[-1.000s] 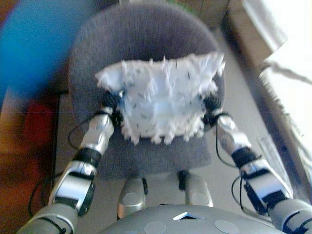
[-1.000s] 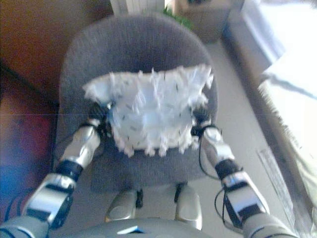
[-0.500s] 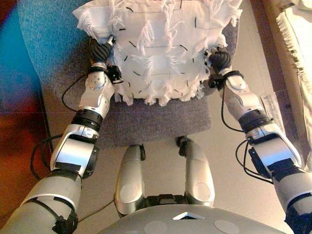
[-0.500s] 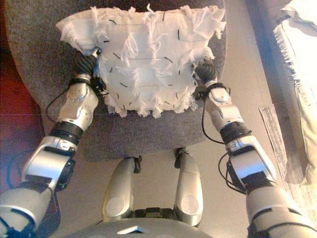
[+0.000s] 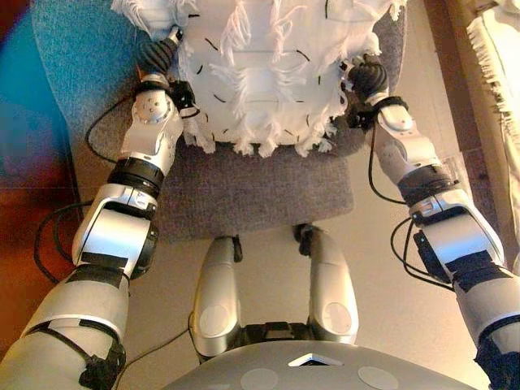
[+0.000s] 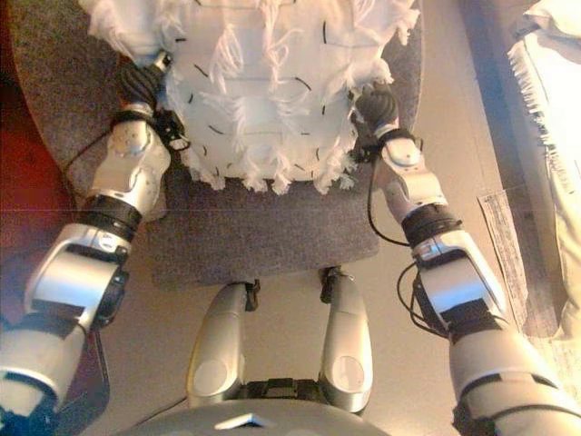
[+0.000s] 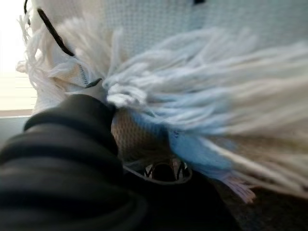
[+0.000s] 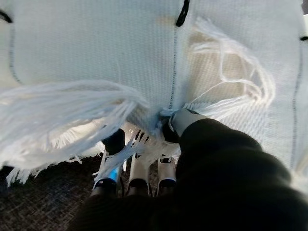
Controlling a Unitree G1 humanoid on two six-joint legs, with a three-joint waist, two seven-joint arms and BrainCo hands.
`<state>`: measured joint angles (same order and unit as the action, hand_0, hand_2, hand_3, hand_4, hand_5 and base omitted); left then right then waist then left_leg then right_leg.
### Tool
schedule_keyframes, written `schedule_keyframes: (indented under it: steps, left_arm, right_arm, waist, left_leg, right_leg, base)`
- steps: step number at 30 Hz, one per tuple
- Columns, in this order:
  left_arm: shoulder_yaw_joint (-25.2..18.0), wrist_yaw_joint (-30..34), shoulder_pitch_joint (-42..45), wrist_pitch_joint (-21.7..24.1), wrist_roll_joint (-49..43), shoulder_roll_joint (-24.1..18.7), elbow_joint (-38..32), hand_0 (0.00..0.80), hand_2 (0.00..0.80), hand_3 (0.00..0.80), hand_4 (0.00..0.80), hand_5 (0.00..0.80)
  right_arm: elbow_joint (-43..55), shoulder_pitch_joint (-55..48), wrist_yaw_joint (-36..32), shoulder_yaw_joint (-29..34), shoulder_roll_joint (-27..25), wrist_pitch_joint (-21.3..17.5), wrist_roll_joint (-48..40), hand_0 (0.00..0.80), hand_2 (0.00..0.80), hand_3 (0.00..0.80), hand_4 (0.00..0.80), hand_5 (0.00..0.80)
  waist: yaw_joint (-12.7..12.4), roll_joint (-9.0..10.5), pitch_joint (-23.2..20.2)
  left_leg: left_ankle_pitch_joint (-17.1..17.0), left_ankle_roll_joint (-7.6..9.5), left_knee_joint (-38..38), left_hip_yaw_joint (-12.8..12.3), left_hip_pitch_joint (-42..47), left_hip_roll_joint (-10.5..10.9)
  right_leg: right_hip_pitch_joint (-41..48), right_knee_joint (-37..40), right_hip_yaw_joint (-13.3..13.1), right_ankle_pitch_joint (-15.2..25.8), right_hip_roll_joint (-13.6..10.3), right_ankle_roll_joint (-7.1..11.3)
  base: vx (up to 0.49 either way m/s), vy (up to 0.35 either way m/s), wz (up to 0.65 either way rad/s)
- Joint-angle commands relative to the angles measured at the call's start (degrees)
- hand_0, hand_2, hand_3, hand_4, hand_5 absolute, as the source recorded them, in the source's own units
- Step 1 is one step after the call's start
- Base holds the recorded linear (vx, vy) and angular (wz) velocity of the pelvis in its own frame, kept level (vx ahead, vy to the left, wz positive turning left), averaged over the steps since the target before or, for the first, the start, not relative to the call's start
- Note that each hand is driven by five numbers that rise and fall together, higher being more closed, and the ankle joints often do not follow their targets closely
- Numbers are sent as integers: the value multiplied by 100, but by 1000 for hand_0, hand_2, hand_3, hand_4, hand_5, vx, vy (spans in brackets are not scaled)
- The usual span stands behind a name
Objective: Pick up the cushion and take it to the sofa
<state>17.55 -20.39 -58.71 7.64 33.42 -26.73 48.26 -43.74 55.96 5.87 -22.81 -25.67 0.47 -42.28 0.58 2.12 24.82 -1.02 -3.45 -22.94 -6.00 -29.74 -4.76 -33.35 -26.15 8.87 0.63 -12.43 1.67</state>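
A white tasselled cushion [image 5: 260,73] rests on a grey chair [image 5: 260,195] at twelve o'clock, its long axis side to side. The left hand [image 5: 158,57] and right hand [image 5: 367,79] press its opposite edges, equally near; finger positions cannot be told.

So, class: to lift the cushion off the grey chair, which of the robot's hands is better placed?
Neither alone. The left hand and right hand sit at opposite edges of the cushion above the chair, so a two-handed lift looks best.

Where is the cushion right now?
In both eye views the white fringed cushion sits top centre over the grey chair, between the left hand and right hand.
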Motion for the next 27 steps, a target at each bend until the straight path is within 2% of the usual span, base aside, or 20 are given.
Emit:
schedule_keyframes:
  steps: [1, 4, 5, 6, 7, 8, 17, 19, 24, 27]
  left_arm:
    - [295, -46, -1166, 188, 176, 38, 57, 800, 800, 800, 800, 800]
    - [370, 54, -1308, 217, 291, -10, 294, 800, 800, 800, 800, 800]
    - [369, -6, -1322, 205, 420, -12, 340, 800, 800, 800, 800, 800]
    - [353, -101, -1332, 194, 515, -25, 427, 505, 505, 505, 505, 505]
    - [348, -125, -1333, 186, 546, -31, 454, 44, 44, 44, 44, 44]
    - [317, -201, -1337, 158, 678, -39, 570, 0, 0, 0, 0, 0]
    - [319, -10, -1259, 242, 697, -449, 939, 0, 0, 0, 0, 0]
    - [286, 45, -1182, 241, 691, -534, 885, 0, 0, 0, 0, 0]
    - [115, 129, -914, 193, 993, -702, 863, 0, 0, 0, 0, 0]
    - [43, 91, -706, 201, 510, -783, 815, 0, 0, 0, 0, 0]
  right_arm:
    - [-26, 953, -283, -281, 175, -211, -163, 800, 800, 800, 800, 800]
    - [-212, 1016, -177, -304, 194, -195, -165, 800, 800, 800, 800, 800]
    - [-294, 1023, -76, -294, 189, -178, -159, 471, 471, 471, 471, 471]
    - [-409, 1026, 19, -279, 187, -187, -144, 0, 0, 0, 0, 0]
    - [-441, 1030, 39, -276, 185, -185, -139, 0, 0, 0, 0, 0]
    - [-573, 1040, 86, -272, 183, -243, -171, 0, 0, 0, 0, 0]
    - [-867, 777, 240, -84, -57, -350, -243, 0, 0, 0, 0, 0]
    - [-837, 657, 220, -39, -163, -334, -273, 0, 0, 0, 0, 0]
    - [-833, 339, 129, 292, -332, -469, -920, 0, 0, 0, 0, 0]
    - [-659, 68, 172, 487, -425, -508, -879, 0, 0, 0, 0, 0]
  waist:
    - [-52, -127, -115]
    - [-26, -131, -77]
    - [-17, -137, -60]
    - [0, -150, -47]
    - [3, -152, -42]
    - [17, -169, -30]
    - [41, -161, -110]
    - [47, -143, -141]
    - [13, -102, -297]
    - [9, -46, -454]
  left_leg:
    - [1302, -177, -1163, -20, -169, -69]
    - [1306, -179, -1162, -49, -185, -90]
    - [1302, -180, -1153, -61, -182, -100]
    - [1301, -181, -1138, -79, -167, -114]
    - [1300, -181, -1135, -83, -163, -118]
    - [1293, -183, -1111, -102, -142, -135]
    - [1162, -228, -680, -179, 291, -159]
    - [979, -190, -525, -231, 349, -137]
    - [888, -191, -183, -258, 701, -97]
    - [824, -188, 69, -250, 961, -51]
  right_leg:
    - [369, -235, -222, -631, -341, 645]
    - [330, -235, -244, -619, -338, 660]
    - [323, -232, -253, -613, -338, 663]
    - [320, -226, -270, -609, -339, 672]
    - [319, -225, -275, -607, -340, 673]
    - [314, -223, -293, -607, -344, 679]
    - [642, 152, -212, -479, -423, 795]
    - [703, 320, -153, -322, -454, 767]
    - [1047, 599, 14, -285, -496, 799]
    - [1312, 842, 117, -235, -484, 821]
  base:
    - [0, 0, 0]
    - [0, 0, 0]
    - [0, 0, 0]
    - [0, 0, 0]
    - [7, 40, 2]
    - [10, 41, 2]
    - [27, 10, 2]
    - [-31, 20, -4]
    - [53, 9, -7]
    - [90, -7, 9]
